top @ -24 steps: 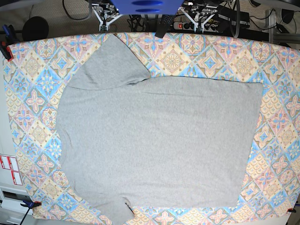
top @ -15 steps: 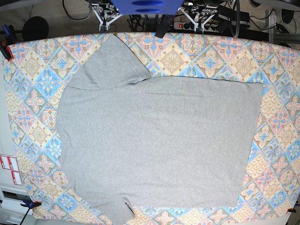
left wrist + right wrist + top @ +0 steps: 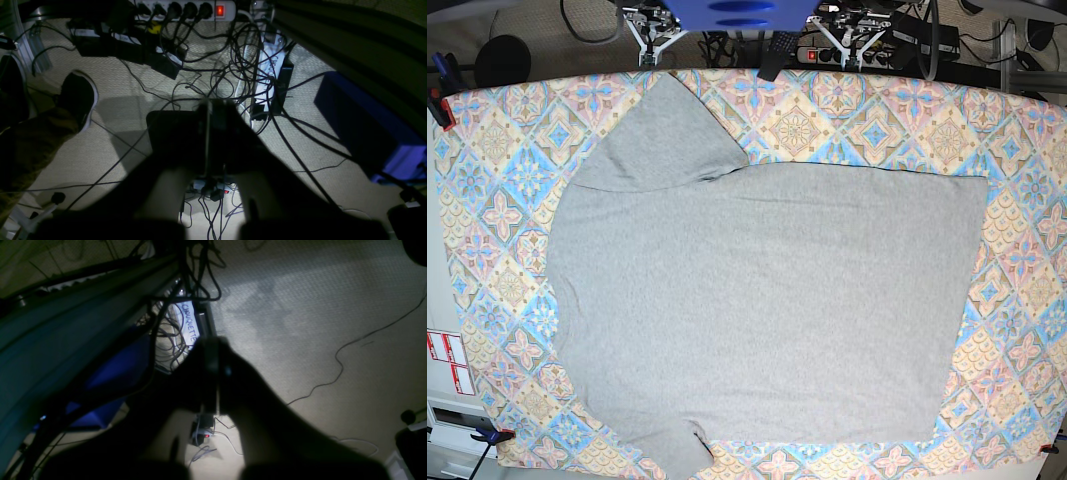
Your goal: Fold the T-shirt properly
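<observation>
T-shirt [image 3: 767, 300] flat on tablecloth [image 3: 1027, 270] — patterned margins on all sides.

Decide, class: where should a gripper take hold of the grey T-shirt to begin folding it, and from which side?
Judging by its pose, the T-shirt lies flat with one sleeve pointing toward the arms' edge of the tablecloth. That sleeve's free edge is probably best pinched from above, coming from the arms' side. The flat middle offers no raised edge to grip.
</observation>
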### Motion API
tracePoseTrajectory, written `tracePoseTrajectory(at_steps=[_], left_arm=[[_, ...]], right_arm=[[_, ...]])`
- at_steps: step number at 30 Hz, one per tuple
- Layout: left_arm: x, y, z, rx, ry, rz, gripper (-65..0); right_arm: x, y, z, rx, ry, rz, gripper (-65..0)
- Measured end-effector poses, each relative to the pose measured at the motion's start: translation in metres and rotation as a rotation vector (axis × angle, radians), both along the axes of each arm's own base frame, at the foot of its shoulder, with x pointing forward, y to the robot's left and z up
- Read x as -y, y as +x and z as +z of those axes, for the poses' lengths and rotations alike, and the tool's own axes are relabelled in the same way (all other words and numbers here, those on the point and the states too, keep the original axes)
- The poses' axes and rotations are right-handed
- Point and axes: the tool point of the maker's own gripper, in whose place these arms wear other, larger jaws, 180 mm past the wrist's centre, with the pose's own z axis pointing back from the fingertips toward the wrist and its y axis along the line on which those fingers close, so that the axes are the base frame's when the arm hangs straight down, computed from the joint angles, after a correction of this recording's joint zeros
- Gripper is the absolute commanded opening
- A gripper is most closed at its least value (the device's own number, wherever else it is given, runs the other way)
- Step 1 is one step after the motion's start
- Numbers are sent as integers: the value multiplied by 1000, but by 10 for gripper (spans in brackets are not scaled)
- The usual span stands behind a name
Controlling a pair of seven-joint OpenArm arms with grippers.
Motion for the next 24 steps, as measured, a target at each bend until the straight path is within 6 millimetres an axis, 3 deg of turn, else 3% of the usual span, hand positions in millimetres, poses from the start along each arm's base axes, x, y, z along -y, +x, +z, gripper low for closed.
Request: tracePoseTrajectory(at_steps=[5,11,14,18,24], left_arm=[[-3,-2,0,0,4,-1,-650],[-21,-24,6,18,32,-11,-650],[-35,-40,14,33,53,-26,-650],[-50,-52,24,50,74,-42,-650],[-80,-49,43,117,116,-79,-650]], right_arm=[[0,-8,1,-5,-2,0,-647],[4,-52,5,-58,-11,8,-647],[20,-68,9,-64,-35,24,-647],[53,-75,16,-35,-102,38,-648],[72,-100,36,-4,-136,64,-650]])
